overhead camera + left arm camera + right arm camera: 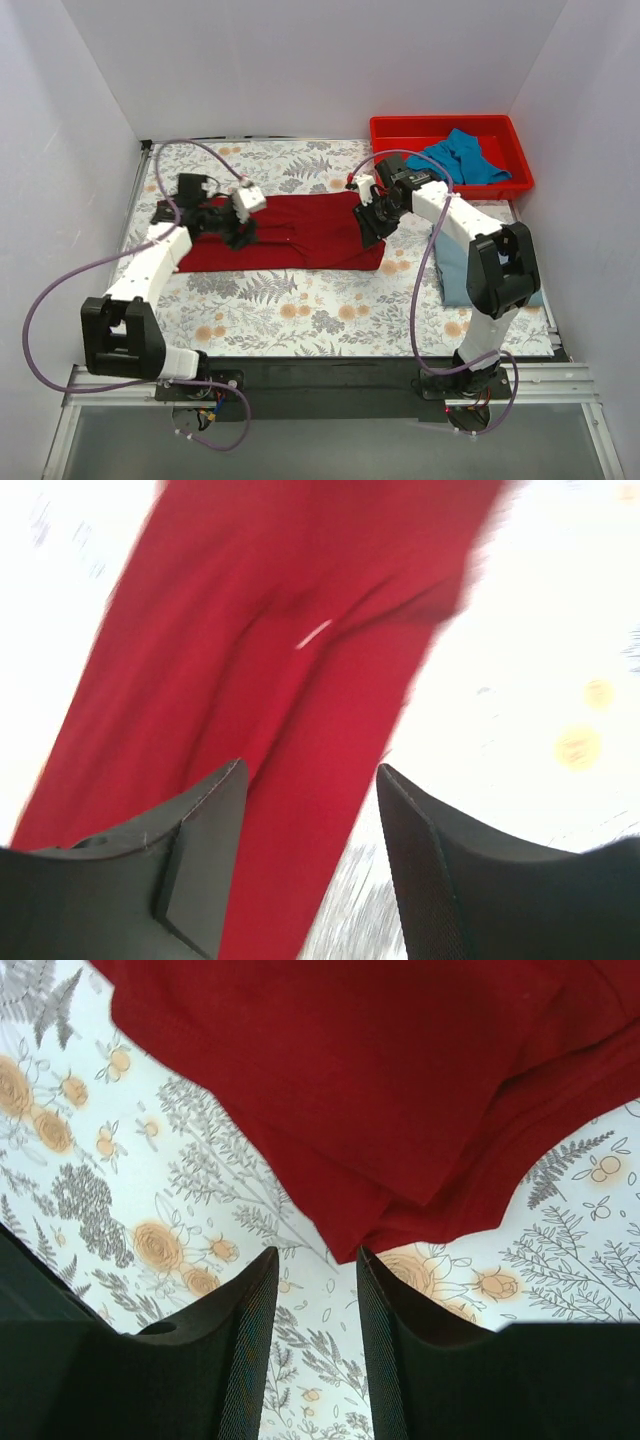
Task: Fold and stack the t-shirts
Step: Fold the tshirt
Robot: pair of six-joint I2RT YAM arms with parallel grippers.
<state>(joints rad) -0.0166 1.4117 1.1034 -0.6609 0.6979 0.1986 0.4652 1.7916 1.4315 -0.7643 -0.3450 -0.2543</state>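
The dark red t-shirt (300, 232) lies as a long folded strip across the middle of the floral tablecloth. My left gripper (238, 228) hovers over its left part, open and empty, with red cloth (300, 600) between and beyond the fingers (200, 850). My right gripper (372, 222) is at the strip's right end, open and empty, its tips (317, 1260) just short of a corner of the red shirt (380, 1080). The teal-blue t-shirt (462, 158) lies crumpled in the red bin (400, 130). The grey-blue t-shirt (455, 270) lies folded at the right, partly behind the right arm.
The red bin stands at the back right corner. White walls close in the table on the left, back and right. Purple cables loop from both arms. Floral tablecloth (300, 310) shows in front of the red shirt.
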